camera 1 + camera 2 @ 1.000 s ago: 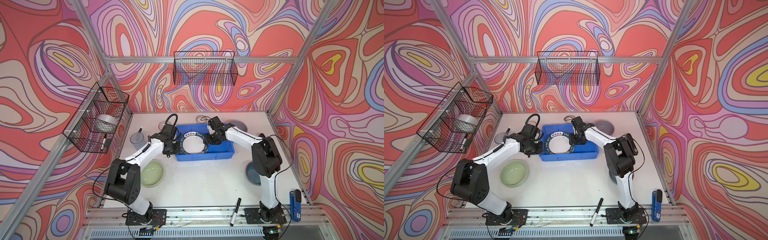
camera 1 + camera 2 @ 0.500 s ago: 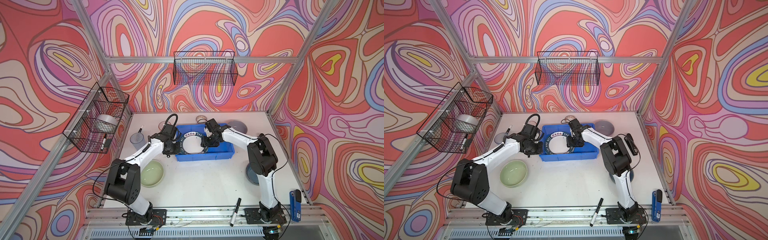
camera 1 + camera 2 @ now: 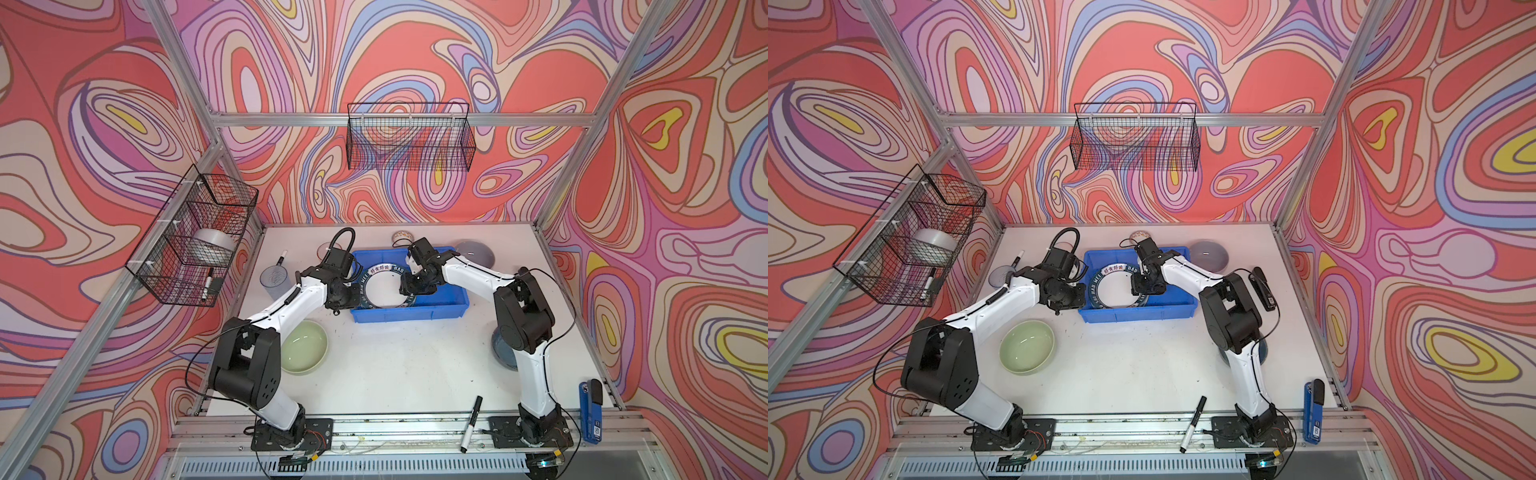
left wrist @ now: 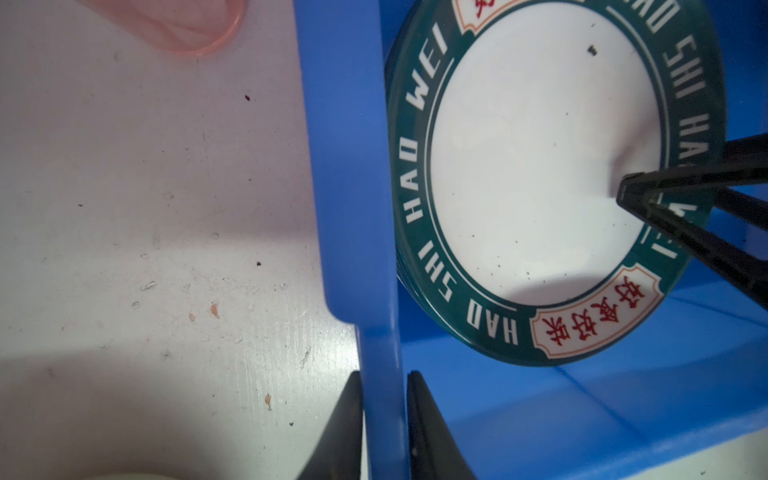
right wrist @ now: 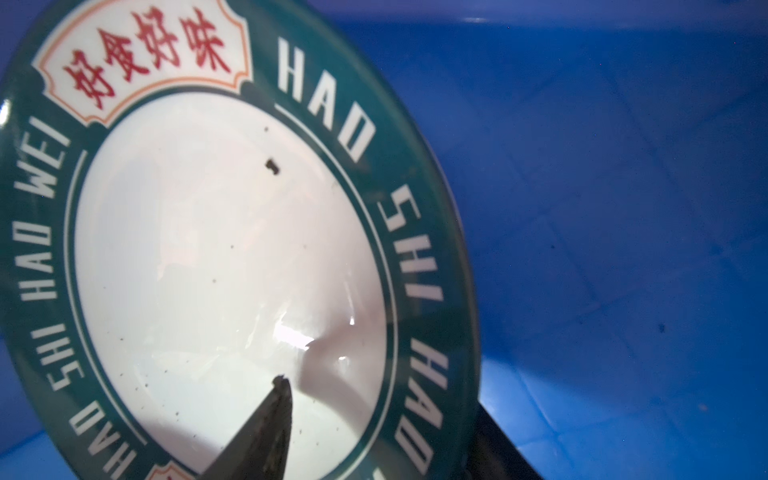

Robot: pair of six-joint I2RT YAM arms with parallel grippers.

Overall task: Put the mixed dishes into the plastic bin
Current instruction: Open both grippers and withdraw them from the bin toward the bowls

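At six o'clock, on the metal rail nearest the viewer, a black-and-white marker (image 3: 471,424) lies between the two arm bases. Beyond it is a white table (image 3: 395,374), seen from above in both top views.

A pale green bowl (image 3: 303,347) sits upright at eight o'clock, beside the left arm. A dark blue bowl (image 3: 500,355) sits at four o'clock, mostly hidden behind the right arm.

Just past the table's centre, toward twelve o'clock, stands the plastic bin (image 3: 407,313), a bright blue shallow tray with a long side facing front. In its left half is a white plate (image 3: 384,286) with a dark green rim lettered "HAO SHI HAO WEI". The plate is tilted, its three o'clock edge raised off the bin floor.

The left gripper (image 4: 382,376) is at the bin's nine o'clock end. Its fingers are pressed onto the bin's wall, one outside and one inside. The right gripper (image 4: 633,189) is part open around the plate's rim at three o'clock, one finger on the white face and the other beneath.

Farther back, a bluish tumbler (image 3: 274,276) sits at ten o'clock, outside the bin, with a second marker (image 3: 281,258) just behind it. A pink tumbler (image 4: 199,29) sits at eleven o'clock, near the bin's far left corner. A lavender bowl (image 3: 476,253) sits at one o'clock, just beside the bin's far right corner.

Two black wire baskets hang on the patterned walls, one at nine o'clock (image 3: 193,237) and one at twelve (image 3: 409,137).
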